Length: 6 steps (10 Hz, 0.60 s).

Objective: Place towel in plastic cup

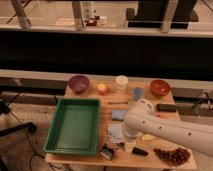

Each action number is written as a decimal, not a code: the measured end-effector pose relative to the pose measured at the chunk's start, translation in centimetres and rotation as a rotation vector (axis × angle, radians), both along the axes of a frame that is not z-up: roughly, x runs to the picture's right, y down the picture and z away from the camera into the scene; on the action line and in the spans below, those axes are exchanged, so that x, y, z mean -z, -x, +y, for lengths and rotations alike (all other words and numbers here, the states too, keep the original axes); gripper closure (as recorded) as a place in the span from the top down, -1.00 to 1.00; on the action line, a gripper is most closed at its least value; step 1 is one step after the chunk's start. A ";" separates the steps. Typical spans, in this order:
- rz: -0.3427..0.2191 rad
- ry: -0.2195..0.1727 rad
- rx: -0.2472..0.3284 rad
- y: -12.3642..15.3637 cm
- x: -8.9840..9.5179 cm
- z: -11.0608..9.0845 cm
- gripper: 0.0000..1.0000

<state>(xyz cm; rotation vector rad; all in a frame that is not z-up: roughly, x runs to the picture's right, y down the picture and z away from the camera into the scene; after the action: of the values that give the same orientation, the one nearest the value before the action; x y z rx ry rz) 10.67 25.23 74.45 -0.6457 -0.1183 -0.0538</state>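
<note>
The towel [115,133], a pale grey-blue rumpled cloth, lies flat on the wooden table [90,94] near its front, right of the green tray. A white plastic cup [121,82] stands upright at the back middle, with a smaller blue cup [137,93] to its right. My white arm [165,131] reaches in from the lower right. The gripper [128,143] hangs down at the towel's right edge, close to the tabletop. I cannot tell whether it touches the towel.
A green tray [75,125] fills the table's left. A purple bowl [78,83], an orange fruit [102,88] and a brown bowl [160,87] line the back. A thick blue pad [118,115] lies behind the towel. Small dark items [107,151] and grapes [172,156] sit at the front.
</note>
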 end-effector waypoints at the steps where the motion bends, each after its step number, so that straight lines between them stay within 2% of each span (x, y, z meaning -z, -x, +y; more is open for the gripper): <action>1: 0.001 0.000 -0.001 0.1 -0.2 0.2 0.60; 6: 0.024 -0.053 -0.005 -0.9 -0.1 -2.5 0.60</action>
<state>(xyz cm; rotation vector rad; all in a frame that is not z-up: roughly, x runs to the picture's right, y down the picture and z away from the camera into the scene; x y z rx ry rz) 11.54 22.71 74.55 -0.5933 -0.0947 -0.0439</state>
